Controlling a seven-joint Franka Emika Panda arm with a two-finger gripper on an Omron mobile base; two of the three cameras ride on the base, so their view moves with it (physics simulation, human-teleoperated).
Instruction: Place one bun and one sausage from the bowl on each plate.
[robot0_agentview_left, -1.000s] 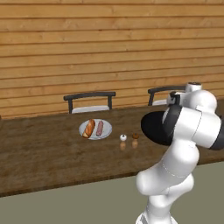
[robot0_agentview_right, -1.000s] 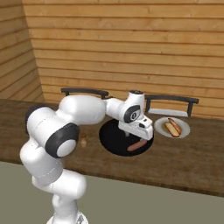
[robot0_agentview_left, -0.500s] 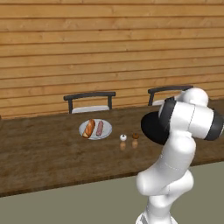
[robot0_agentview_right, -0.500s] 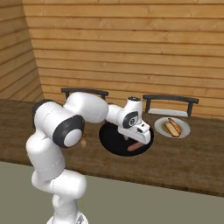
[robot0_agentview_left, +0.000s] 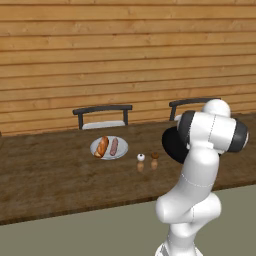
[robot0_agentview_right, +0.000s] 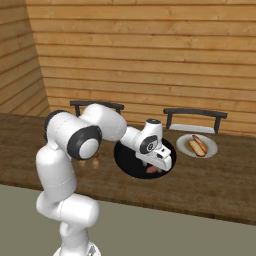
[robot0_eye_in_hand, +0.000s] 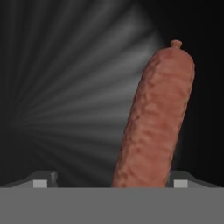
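The black bowl (robot0_agentview_right: 131, 159) sits mid-table, and its floor (robot0_eye_in_hand: 65, 87) lies under the hand. One reddish-brown sausage (robot0_eye_in_hand: 153, 118) lies in it, also seen as a small red end (robot0_agentview_right: 150, 170) beside the hand. My gripper (robot0_agentview_right: 159, 168) is low in the bowl and open (robot0_eye_in_hand: 111, 181). The sausage runs between the fingertips (robot0_eye_in_hand: 43, 180), closer to the right one, touching neither. A pale plate (robot0_agentview_left: 120, 150) left of the bowl holds a bun (robot0_agentview_left: 102, 147) and a sausage (robot0_agentview_left: 114, 146). Another plate (robot0_agentview_right: 211, 148) on the right holds a bun (robot0_agentview_right: 199, 145) too.
Two small shakers (robot0_agentview_left: 141, 161) (robot0_agentview_left: 155, 159) stand between the left plate and the bowl. Two dark chairs (robot0_agentview_left: 102, 114) (robot0_agentview_right: 195, 119) are pushed against the far edge of the wooden table (robot0_agentview_left: 45, 175). A plank wall closes the back.
The hand has dropped lower into the bowl toward the sausage, and the arm's elbow has swung with it. The plates and shakers have not moved.
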